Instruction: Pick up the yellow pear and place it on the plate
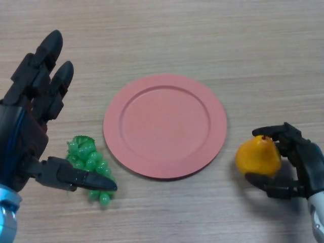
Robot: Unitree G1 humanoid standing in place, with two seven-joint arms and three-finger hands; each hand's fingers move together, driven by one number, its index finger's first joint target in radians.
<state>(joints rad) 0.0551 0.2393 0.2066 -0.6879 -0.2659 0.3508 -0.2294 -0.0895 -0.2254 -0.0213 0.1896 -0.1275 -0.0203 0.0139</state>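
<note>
Two hands show: at the frame's left the left hand (35,126) hovers spread and empty over green grapes (90,164). Centre lies the pink plate (165,125), bare. Lower right, the right hand (298,162) clamps the yellow pear (258,156), stem up, just right of the plate's rim.

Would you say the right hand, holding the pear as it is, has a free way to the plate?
Probably yes. The right hand is curled round the pear, just right of the plate, with only bare table between them. The grapes and the open left hand are on the plate's left side.
</note>
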